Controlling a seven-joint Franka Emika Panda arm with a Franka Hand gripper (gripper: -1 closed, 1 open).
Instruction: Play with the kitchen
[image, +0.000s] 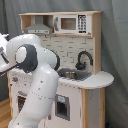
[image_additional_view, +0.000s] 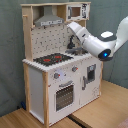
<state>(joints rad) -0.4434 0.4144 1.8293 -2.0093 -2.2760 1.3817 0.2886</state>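
The kitchen (image_additional_view: 40, 80) is a tall white and light-wood toy with a black-red stovetop (image_additional_view: 52, 59), an oven door (image_additional_view: 64, 95), a pegboard back and an upper shelf. In the first exterior view the kitchen (image: 75, 45) shows its grey sink (image: 74, 75) and black faucet (image: 83, 57). The white arm reaches in from the second exterior view's right. Its gripper (image_additional_view: 71, 26) hangs high before the pegboard, above the faucet (image_additional_view: 73, 46) and just under the shelf. In the first exterior view the gripper (image: 3, 47) is cut off by the left edge.
A toy microwave (image: 70, 23) and a grey hood (image: 40, 27) sit on the upper shelf. The arm's bulky white links (image: 42, 85) block the kitchen's front in the first exterior view. A wooden floor (image_additional_view: 100, 110) lies in front and a grey curtain (image_additional_view: 10, 50) hangs behind.
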